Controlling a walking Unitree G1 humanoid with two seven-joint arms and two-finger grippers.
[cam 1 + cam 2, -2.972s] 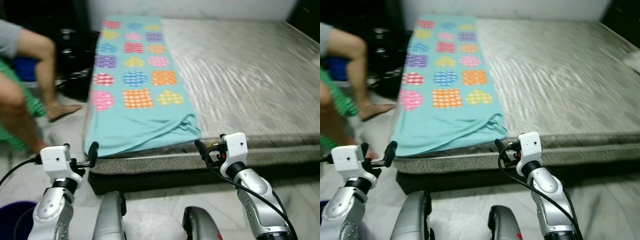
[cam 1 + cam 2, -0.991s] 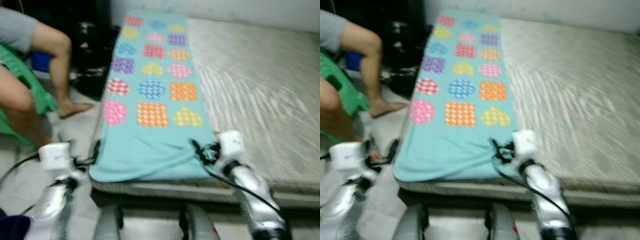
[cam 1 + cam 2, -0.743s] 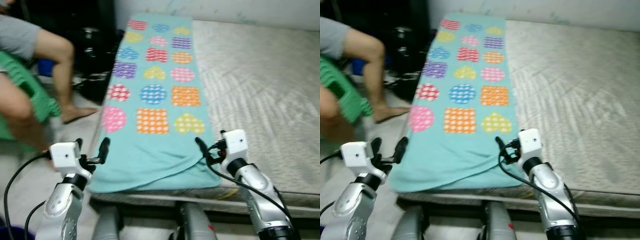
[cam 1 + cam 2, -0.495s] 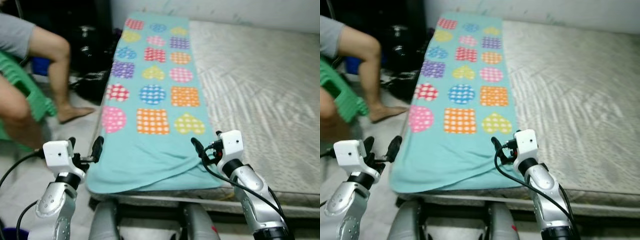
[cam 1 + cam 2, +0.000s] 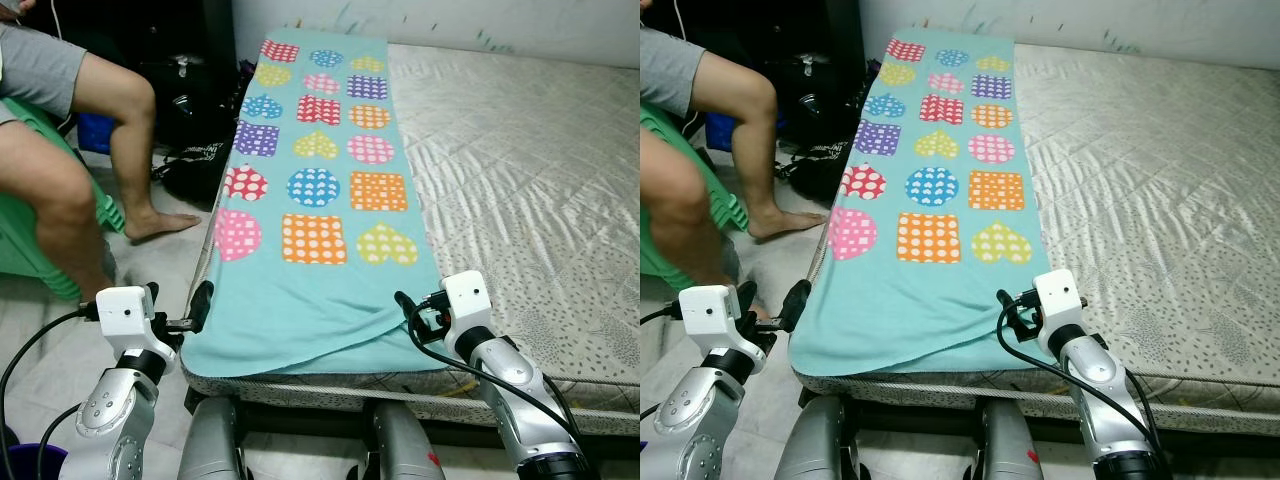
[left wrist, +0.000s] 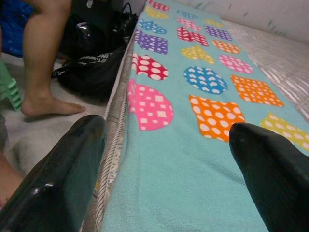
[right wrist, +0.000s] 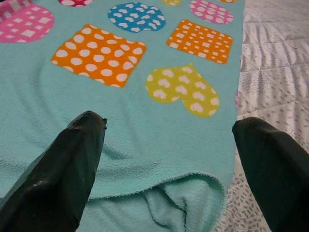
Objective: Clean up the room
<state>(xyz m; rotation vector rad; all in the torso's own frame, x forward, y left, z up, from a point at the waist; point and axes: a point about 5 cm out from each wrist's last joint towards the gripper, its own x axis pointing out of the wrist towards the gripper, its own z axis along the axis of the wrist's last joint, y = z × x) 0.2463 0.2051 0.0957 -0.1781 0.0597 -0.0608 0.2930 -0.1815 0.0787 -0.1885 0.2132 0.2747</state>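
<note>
A teal blanket (image 5: 310,240) printed with bright hearts, squares and circles lies lengthwise along the left strip of a bare grey mattress (image 5: 520,180). Its near edge hangs slightly over the mattress end, with a loose fold (image 7: 178,198) at the near right corner. My left gripper (image 5: 178,300) is open beside the blanket's near left corner, at the mattress side edge (image 6: 113,145). My right gripper (image 5: 420,305) is open just above the folded right corner. In both wrist views the black fingers (image 7: 72,164) stand wide apart with nothing between them.
A person sits on a green chair (image 5: 40,230) to the left, with a bare foot (image 5: 155,225) on the floor near the bed. A black bag (image 5: 195,165) lies on the floor against the bed's side. A dark purple bucket (image 5: 10,455) stands at the lower left.
The camera has come closer to the bed and the picture has steadied. Both grippers now sit at the blanket's near corners, still open; the blanket has not moved.
</note>
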